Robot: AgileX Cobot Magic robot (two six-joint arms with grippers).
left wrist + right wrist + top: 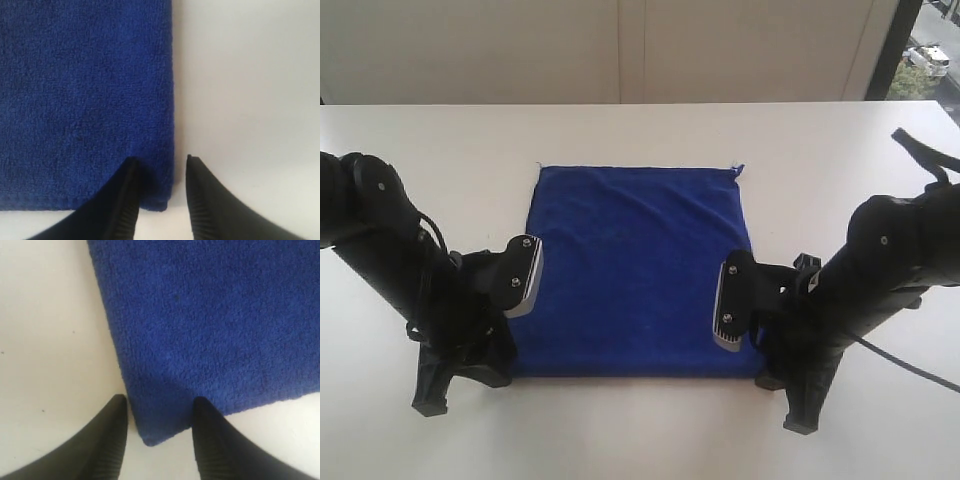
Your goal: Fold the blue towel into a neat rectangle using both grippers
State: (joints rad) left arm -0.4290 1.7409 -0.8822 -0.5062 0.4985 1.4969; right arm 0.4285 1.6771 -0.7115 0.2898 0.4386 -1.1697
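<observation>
Noting layout: the blue towel (635,260) lies flat and spread on the white worktop (640,135), midway between the two arms, with a roughly rectangular outline. All four edges are visible and run fairly straight. A corner nub (738,168) of fabric sticks out at the far right corner. The surface shows only faint creases. The left gripper (465,385) stands at the near left corner and the right gripper (785,400) at the near right corner, both pointing down at the worktop. In the left wrist view the left gripper (161,159) has its fingers (120,210) apart. One tip is over the cloth (85,100), the other over bare worktop (250,75) just beside the side hem, and the corner sits in the gap, unclamped. In the right wrist view the right gripper (160,399) has its fingers (220,450) spread likewise. One is over bare worktop (50,315) just outside the side edge, the other over the towel (215,325) at its near hem, with the corner between them lying loose. Cannot tell whether any tip touches the surface. Open room: a broad bare band lies beyond the far edge and bare worktop on both sides, while another broad strip runs along the near edge. The arm bodies fill the near flanks. A black part of the right arm shows at the far right, well apart from the towel.
</observation>
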